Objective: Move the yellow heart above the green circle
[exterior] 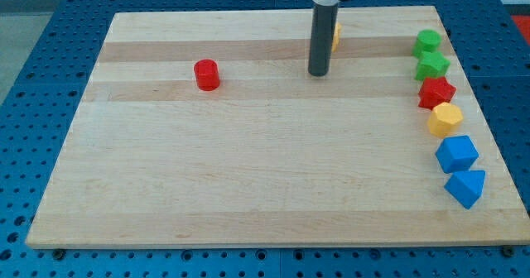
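My tip (319,73) rests on the wooden board near the view's top, middle right. A yellow block (335,35) shows only as a sliver behind the rod, just above and right of my tip; its shape is hidden. A green circle (428,41) sits at the view's top right, with a green star-like block (432,64) just below it. The yellow sliver lies well left of the green circle, at about the same height.
Down the right edge below the green blocks stand a red star-like block (436,93), a yellow hexagon (445,119), a blue block (457,154) and a blue triangle (466,187). A red cylinder (206,74) stands at the upper left. The board (248,170) ends close behind the right column.
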Controlling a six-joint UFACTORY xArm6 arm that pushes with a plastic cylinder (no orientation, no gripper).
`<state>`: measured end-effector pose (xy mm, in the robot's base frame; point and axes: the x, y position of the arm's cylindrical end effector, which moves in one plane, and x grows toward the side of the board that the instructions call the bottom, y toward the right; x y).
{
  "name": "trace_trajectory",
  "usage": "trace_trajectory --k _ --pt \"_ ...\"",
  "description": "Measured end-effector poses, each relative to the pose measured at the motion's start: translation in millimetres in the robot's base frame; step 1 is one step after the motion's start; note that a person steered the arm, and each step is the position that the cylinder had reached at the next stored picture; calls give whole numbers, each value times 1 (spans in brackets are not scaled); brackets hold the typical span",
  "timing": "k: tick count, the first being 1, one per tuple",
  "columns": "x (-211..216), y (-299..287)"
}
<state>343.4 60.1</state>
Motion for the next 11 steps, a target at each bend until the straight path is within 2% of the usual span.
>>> trace_trajectory --k 2,4,5,6,7,11 --pt "-66 15" --pt "-70 79" --pt "-73 72" --pt "-91 40" --pt "-108 32" --pt "-102 111"
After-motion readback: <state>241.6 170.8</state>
